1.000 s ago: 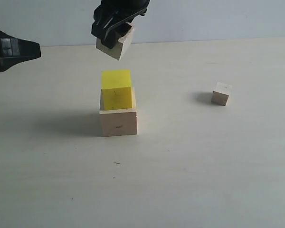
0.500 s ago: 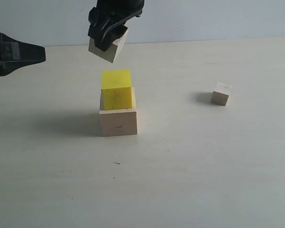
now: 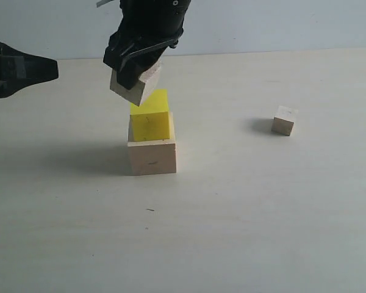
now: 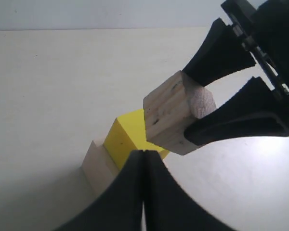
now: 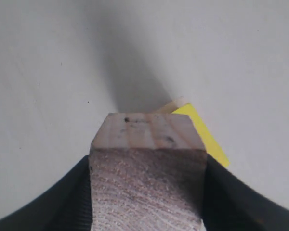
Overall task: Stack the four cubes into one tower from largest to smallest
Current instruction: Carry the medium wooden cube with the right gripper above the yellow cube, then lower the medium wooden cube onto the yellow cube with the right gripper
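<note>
The large wood cube [image 3: 152,156] stands on the table with the yellow cube [image 3: 150,122] on top of it. My right gripper [image 3: 134,67] is shut on the medium wood cube [image 3: 134,85], holding it tilted just above the yellow cube's upper left corner. The same held medium cube [image 5: 148,168] fills the right wrist view, with the yellow cube [image 5: 204,134] below it. My left gripper [image 3: 46,67] hovers shut at the left, away from the stack; its fingers [image 4: 143,192] are pressed together with nothing between them. The small wood cube [image 3: 284,120] sits alone at the right.
The pale table [image 3: 262,213] stretches in front and to the right of the stack. A blue-grey wall [image 3: 280,24] bounds the far edge.
My right gripper has come down and to the left with the medium cube, from well above the stack to just over the yellow cube. The left gripper shifted slightly right.
</note>
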Controlling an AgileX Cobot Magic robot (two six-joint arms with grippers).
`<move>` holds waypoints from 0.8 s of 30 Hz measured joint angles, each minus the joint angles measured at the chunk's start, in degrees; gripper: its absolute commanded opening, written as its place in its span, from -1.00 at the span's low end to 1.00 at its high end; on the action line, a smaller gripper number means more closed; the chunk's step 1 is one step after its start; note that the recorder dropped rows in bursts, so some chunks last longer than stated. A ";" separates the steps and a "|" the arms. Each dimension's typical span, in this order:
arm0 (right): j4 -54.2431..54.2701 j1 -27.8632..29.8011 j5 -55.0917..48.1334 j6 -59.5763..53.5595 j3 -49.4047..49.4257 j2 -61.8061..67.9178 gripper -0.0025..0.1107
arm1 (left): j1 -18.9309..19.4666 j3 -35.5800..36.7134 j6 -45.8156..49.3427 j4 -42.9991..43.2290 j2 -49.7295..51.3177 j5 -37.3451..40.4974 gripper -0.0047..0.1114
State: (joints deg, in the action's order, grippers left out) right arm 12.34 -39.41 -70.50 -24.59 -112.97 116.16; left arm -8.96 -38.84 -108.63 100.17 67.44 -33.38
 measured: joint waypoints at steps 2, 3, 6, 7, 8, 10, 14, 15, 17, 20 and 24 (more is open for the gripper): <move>-0.27 0.00 0.00 1.02 0.09 0.00 -0.96 | 0.00 0.00 0.00 0.12 0.00 0.00 -0.92; -0.65 0.00 0.00 1.39 0.09 0.00 -0.96 | 0.00 0.00 0.00 0.12 0.00 0.00 -0.92; -2.65 0.00 0.00 1.92 0.09 0.00 -0.96 | 0.00 0.00 0.00 0.12 0.00 0.00 -0.92; -3.27 0.00 0.00 2.05 0.09 0.00 -0.96 | 0.00 0.00 0.00 0.12 0.00 0.00 -0.92; -3.97 0.00 0.00 2.33 0.09 0.00 -0.96 | 0.00 0.00 0.00 0.12 0.00 0.00 -0.92; -4.78 0.00 0.00 2.81 0.09 0.00 -0.96 | 0.00 0.00 0.00 0.12 0.00 0.10 -0.92; -6.88 0.00 0.11 4.61 0.09 0.00 -0.96 | 0.00 0.00 0.00 0.12 0.00 0.10 -0.92; -7.23 0.00 0.11 4.87 0.09 0.00 -0.96 | 0.00 0.00 0.00 0.12 0.00 0.10 -0.92; -7.74 0.00 0.11 5.57 0.09 0.00 -0.96 | 0.00 0.00 0.00 0.12 0.00 0.10 -0.92; -7.74 0.00 0.11 5.97 0.09 0.00 -0.96 | 0.00 0.00 0.00 0.12 0.00 0.10 -0.92; -9.04 0.00 0.11 9.24 0.09 0.00 -0.96 | 0.00 0.00 0.11 0.12 0.00 0.10 -0.92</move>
State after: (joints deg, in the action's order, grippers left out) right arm 3.30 -39.41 -70.39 -15.34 -112.88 116.16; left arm -8.96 -38.84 -108.52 100.29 67.44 -33.28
